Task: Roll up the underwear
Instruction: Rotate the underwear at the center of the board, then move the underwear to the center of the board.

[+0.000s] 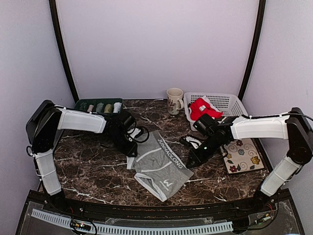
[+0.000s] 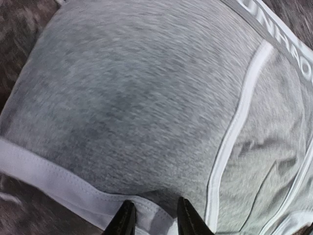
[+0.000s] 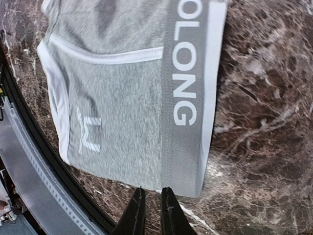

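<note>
The light grey underwear [image 1: 161,166] lies flat mid-table, its lettered waistband toward the right arm. My left gripper [image 1: 131,149] is down at its left leg edge. In the left wrist view the jaws [image 2: 154,220] are part open over the white hem of the grey underwear [image 2: 146,98]. My right gripper [image 1: 191,161] is at the waistband's corner. Its fingers [image 3: 152,215] are nearly together with nothing between them, just off the edge of the grey underwear [image 3: 127,112]. Red underwear [image 1: 200,106] lies in the basket.
A white basket [image 1: 225,103] stands at the back right with a mug [image 1: 173,100] beside it. A green tray [image 1: 98,106] of rolled cloth sits back left. A floral mat [image 1: 242,155] lies on the right, and a dark tangle [image 1: 190,142] sits near the right gripper.
</note>
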